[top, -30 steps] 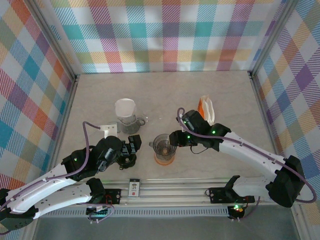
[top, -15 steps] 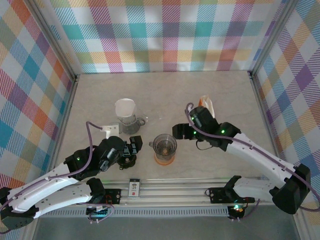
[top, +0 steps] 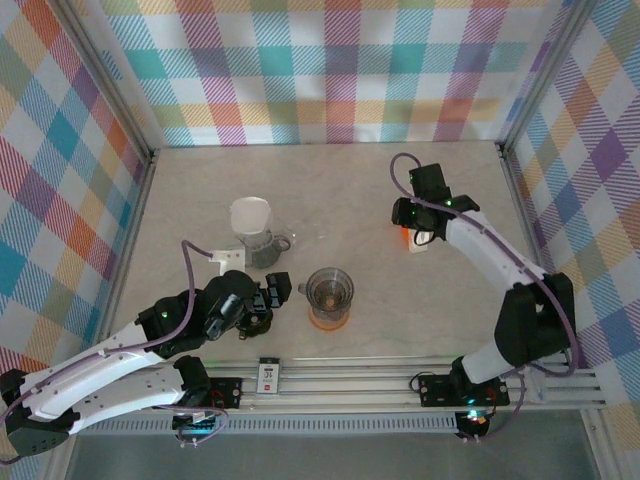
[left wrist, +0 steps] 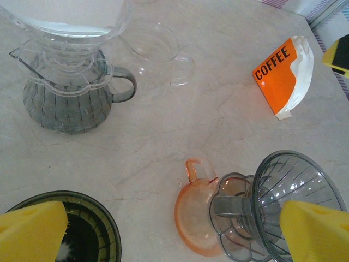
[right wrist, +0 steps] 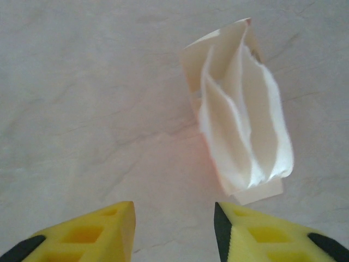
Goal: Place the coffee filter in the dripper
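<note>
While pastel plaid walls [top: 330, 70] enclose the pale marbled table [top: 350, 190], the orange pack of white paper coffee filters [left wrist: 281, 76] lies at its right below the right gripper [right wrist: 174, 229], jaws partly parted, empty; the left gripper [left wrist: 174, 229] gapes wide, empty, beside the clear ribbed dripper [left wrist: 294, 185]

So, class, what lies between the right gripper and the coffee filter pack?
Only bare table. In the right wrist view, the open right gripper sits just short of the filter pack, with nothing between them.
</note>
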